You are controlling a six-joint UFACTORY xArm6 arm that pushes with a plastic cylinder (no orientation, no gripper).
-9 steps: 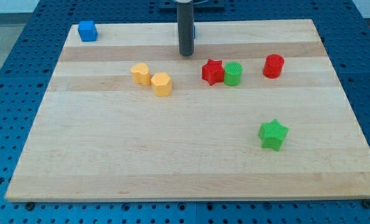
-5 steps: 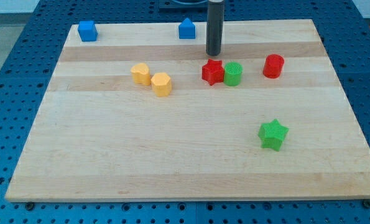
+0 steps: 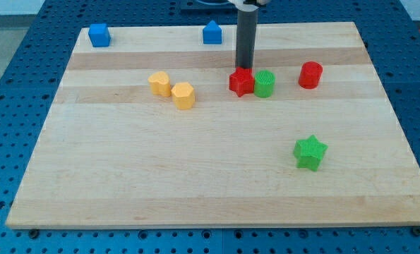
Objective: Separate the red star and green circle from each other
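Wooden worktop (image 3: 217, 176): pale planks on a blue pegboard, carrying eight small blocks.
Arm: only the dark upright rod shows, coming down from the view's top; no gripper is fitted, so there is no opening to report.
Task pair: red star (image 3: 241, 82) and green circle (image 3: 265, 83) sit side by side, touching or very nearly so, right of centre in the upper half of the board; star on the view's left, circle on the view's right.
Other blocks: red cylinder (image 3: 310, 74) off to the right of the pair, green star (image 3: 310, 152) well below them, two yellow blocks (image 3: 172, 89) to the left, two blue blocks (image 3: 99, 34) along the top edge.
Change: over the last second the rod swept rightward along the top and then moved level toward the pair, whose blocks have not shifted.
Meaning: approach looks finished; separation not yet begun.
My tip (image 3: 246, 68): at the star's top edge, just left of the seam between star and circle.
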